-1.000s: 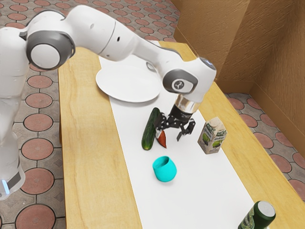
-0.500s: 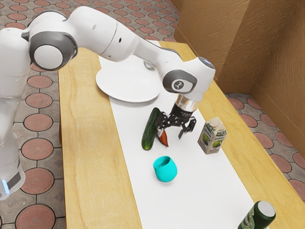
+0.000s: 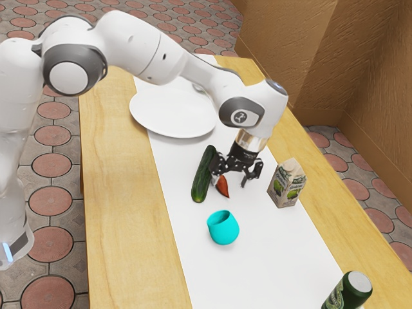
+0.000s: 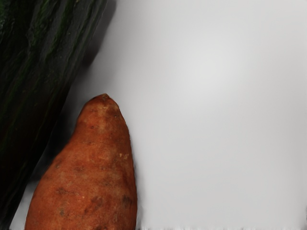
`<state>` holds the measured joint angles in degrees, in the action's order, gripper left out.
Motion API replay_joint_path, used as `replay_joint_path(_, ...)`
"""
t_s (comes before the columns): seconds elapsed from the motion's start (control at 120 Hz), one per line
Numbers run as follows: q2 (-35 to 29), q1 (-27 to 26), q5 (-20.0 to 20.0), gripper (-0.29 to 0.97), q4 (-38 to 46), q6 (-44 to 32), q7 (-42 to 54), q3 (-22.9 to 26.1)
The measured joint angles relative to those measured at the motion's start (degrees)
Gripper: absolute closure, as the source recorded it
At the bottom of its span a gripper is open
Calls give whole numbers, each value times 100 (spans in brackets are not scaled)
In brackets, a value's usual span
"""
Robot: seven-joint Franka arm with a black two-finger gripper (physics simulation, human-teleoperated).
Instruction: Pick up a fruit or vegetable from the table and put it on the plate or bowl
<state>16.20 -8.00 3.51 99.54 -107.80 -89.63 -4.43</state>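
- A table of light, grained wood is seen, and a smooth white runner is laid along its length.
- A flat, round, glossy white plate rests at the far end of the runner, partly covered by the arm.
- A long, dark green cucumber lies on the runner. Faint lengthwise ridges are seen on its skin in the wrist view.
- A sweet potato lies on the runner just beside the cucumber, on the side toward the exterior view's right, well apart from the plate.
- In the wrist view the sweet potato is shown as a tapered, orange-brown body with a rough, speckled skin and a blunt pointed tip. A narrow shadowed gap is seen between it and the cucumber.
- The black gripper is held low over the sweet potato, pointing down at the runner.
- The fingers are spread wide. One fingertip is seen close above the sweet potato on the cucumber side; the other stands clear of it over bare runner.
- Nothing is gripped between the fingers. Contact between the near fingertip and the sweet potato cannot be judged.
- A rounded, smooth teal cup sits on the runner near the sweet potato, toward the camera.
- A small gable-topped carton with a green printed label stands upright at the runner's edge, toward the exterior view's right of the gripper.
- A dark green can with a metallic rim stands at the near end of the table.
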Motion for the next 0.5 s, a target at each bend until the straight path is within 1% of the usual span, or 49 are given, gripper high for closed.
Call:
replay_joint_path(0.125, -37, -7, -5, 34, -8, 10, 14, -2)
replay_joint_path(0.208, -37, -12, 2, 47, -11, 13, 15, 1)
replay_joint_path(0.308, -47, -15, 7, 51, -33, 68, 15, -5)
replay_joint_path(0.367, -112, -19, -2, 52, -75, 177, 16, -3)
replay_joint_path(0.5, -418, -40, -85, 52, -309, 683, 48, -4)
